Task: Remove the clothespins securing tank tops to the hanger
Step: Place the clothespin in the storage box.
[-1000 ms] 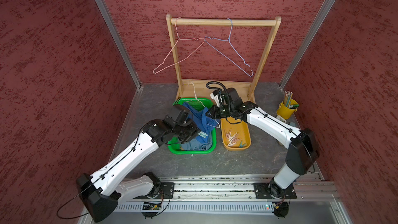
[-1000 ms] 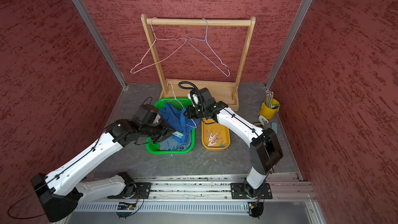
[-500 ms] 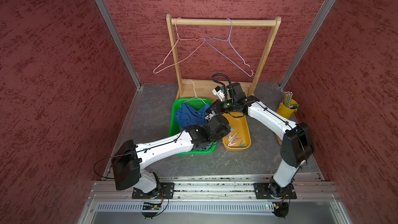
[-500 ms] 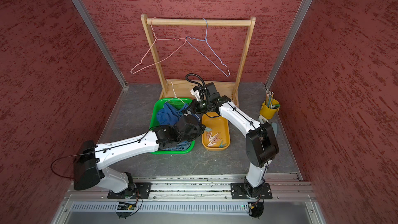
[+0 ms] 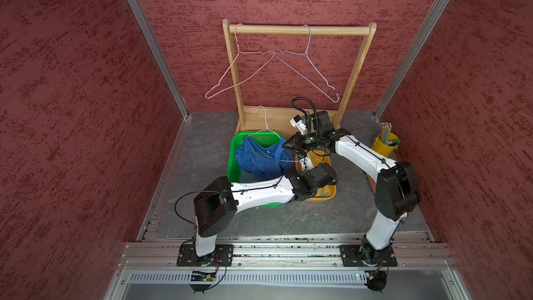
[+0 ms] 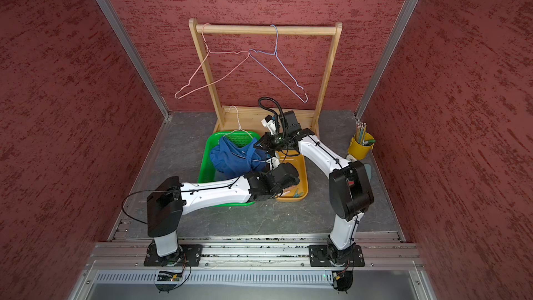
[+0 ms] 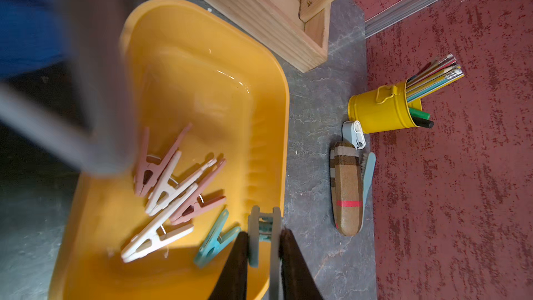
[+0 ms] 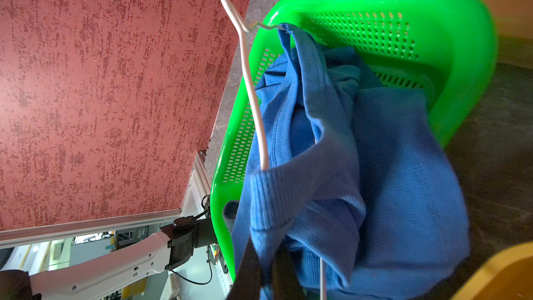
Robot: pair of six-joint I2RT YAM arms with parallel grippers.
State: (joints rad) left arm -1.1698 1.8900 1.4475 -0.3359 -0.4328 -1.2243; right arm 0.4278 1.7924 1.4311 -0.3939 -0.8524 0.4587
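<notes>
The left fingers [image 7: 236, 264] pinch a clothespin [image 7: 264, 226] above the yellow tray [image 7: 202, 82]. The right fingers [image 8: 249, 272], closed, grip the blue tank top [image 8: 389, 168] over the green basket [image 8: 461, 24] at the tray's 9 o'clock.

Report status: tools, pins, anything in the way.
Left tool shut on pin over tray, five pins inside. Right tool shut on blue top, strap on hanger. Nothing seen in the way.
</notes>
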